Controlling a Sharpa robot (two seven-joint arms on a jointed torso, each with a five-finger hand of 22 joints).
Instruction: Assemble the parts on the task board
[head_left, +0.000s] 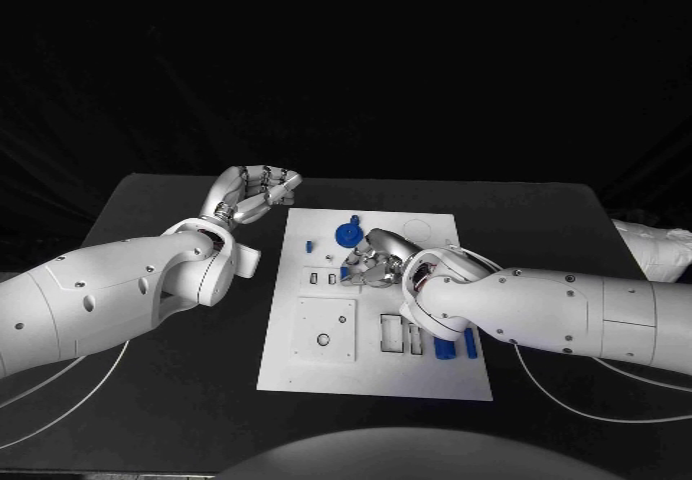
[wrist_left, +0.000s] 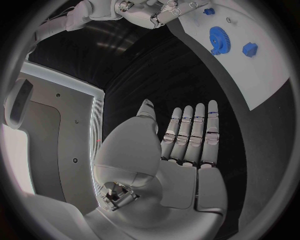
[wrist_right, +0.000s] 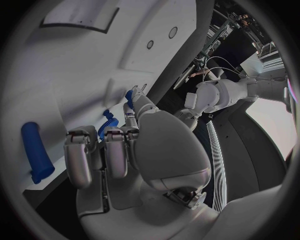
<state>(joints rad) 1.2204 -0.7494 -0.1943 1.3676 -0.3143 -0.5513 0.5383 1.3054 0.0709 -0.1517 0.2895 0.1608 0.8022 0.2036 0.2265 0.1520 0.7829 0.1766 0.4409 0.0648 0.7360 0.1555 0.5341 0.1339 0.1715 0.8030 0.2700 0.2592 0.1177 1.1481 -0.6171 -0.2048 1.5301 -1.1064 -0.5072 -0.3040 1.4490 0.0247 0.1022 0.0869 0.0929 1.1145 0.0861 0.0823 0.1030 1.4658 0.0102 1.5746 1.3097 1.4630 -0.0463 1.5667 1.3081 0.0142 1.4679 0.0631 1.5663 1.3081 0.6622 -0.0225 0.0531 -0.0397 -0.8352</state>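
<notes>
Right hand (head_left: 378, 262) on board (head_left: 325, 375), fingers (wrist_right: 133, 100) pinching blue part (wrist_right: 129, 94), gear (head_left: 348, 235) at 11 o'clock. Left hand (head_left: 254, 192) over worktop (head_left: 159, 400), fingers (wrist_left: 194, 130) straight, holding nothing.

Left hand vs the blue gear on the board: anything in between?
Nothing. In the head view the left hand hovers off the task board, and only black table and bare white plate lie between it and the blue gear.

One task board (head_left: 310, 365), two robot hands, several blue parts
</notes>
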